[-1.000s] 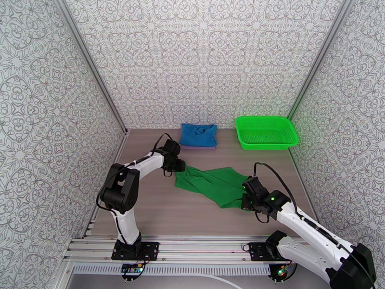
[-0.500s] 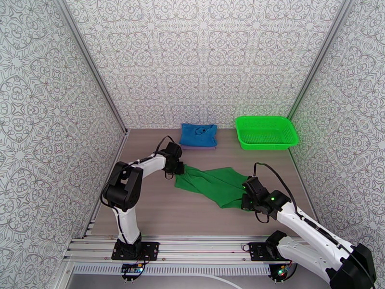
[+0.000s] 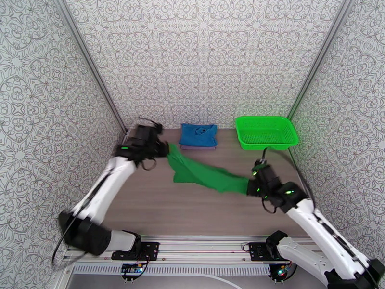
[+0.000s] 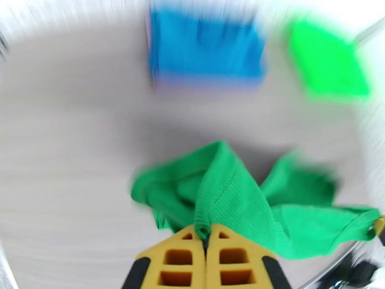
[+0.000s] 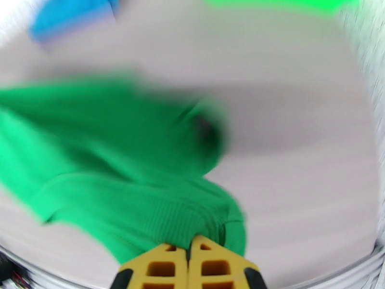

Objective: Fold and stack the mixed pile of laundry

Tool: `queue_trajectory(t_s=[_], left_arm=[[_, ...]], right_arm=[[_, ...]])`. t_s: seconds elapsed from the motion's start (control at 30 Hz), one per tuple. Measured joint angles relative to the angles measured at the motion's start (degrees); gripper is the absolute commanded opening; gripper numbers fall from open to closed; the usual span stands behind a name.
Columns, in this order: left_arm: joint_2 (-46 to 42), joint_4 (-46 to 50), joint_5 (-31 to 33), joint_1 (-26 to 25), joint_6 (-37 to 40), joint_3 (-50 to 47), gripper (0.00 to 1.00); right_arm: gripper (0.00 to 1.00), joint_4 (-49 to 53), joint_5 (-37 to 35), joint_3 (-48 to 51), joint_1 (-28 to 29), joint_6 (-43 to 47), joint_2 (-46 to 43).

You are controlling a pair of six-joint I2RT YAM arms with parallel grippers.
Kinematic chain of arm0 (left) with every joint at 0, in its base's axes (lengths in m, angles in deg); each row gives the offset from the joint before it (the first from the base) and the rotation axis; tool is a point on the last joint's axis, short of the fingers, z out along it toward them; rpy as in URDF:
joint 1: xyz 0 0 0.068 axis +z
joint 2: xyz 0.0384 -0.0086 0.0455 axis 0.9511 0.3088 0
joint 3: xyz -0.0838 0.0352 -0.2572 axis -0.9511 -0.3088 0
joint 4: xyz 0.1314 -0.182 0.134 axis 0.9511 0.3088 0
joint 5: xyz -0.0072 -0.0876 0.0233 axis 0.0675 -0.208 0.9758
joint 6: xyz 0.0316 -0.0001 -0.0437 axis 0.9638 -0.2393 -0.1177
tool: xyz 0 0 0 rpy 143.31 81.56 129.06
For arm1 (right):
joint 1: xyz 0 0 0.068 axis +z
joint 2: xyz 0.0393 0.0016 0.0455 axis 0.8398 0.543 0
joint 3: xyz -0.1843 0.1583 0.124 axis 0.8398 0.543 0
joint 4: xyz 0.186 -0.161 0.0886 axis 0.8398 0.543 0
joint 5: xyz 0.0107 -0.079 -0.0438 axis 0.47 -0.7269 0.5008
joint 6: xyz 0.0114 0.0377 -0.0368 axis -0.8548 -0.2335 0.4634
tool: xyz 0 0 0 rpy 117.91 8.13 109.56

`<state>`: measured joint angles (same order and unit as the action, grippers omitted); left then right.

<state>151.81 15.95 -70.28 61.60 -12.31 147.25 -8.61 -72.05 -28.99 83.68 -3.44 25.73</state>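
Table (image 3: 159,208) – dark green garment (image 3: 204,173) stretched taut between arms over the middle. Blue garment (image 3: 198,135) folded at back, atop lavender-grey garment (image 3: 197,147). Left gripper (image 4: 206,234), right gripper (image 5: 188,246) – each pinched tight on opposite green end. Step: spreading green for folding. Next: lift higher, keep both ends.

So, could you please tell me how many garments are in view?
3: the blue garment folded at the back, a lavender-grey garment peeking out beneath it, the green garment stretched between left pincer and right pincer.

Green garment (image 3: 204,173) stretched taut, blue garment (image 3: 198,134) folded behind
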Motion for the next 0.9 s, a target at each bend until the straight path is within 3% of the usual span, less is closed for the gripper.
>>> queue_trajectory(t_s=[0.13, 0.27, 0.47, 0.67, 0.8, 0.9], left_arm=[[-3.7, 6.1, -5.0, 7.0, 0.0, 11.8, 0.00], [0.5, 10.4, -11.8, 11.7, 0.0, 20.0, 0.01], [21.6, 13.4, -22.0, 16.0, -0.9, 36.7, 0.00], [43.1, 13.3, -28.4, 17.4, -4.2, 56.5, 0.00], [46.4, 8.9, -32.3, 18.1, -7.7, 57.8, 0.00], [41.8, 4.3, -32.8, 17.8, -7.4, 49.3, 0.00]], right_arm=[[0.00, 0.3, -0.3, -14.8, -4.1, 5.9, 3.3], [0.00, -0.5, 1.3, -27.7, -9.6, 11.2, 11.9], [0.00, -2.6, 9.3, -46.6, -15.5, 16.0, 31.9], [0.00, -3.6, 20.2, -68.5, -17.2, 16.4, 53.7], [0.00, -3.9, 26.7, -75.5, -17.2, 15.0, 60.7], [0.00, -6.6, 30.0, -69.4, -17.2, 14.3, 58.5]])
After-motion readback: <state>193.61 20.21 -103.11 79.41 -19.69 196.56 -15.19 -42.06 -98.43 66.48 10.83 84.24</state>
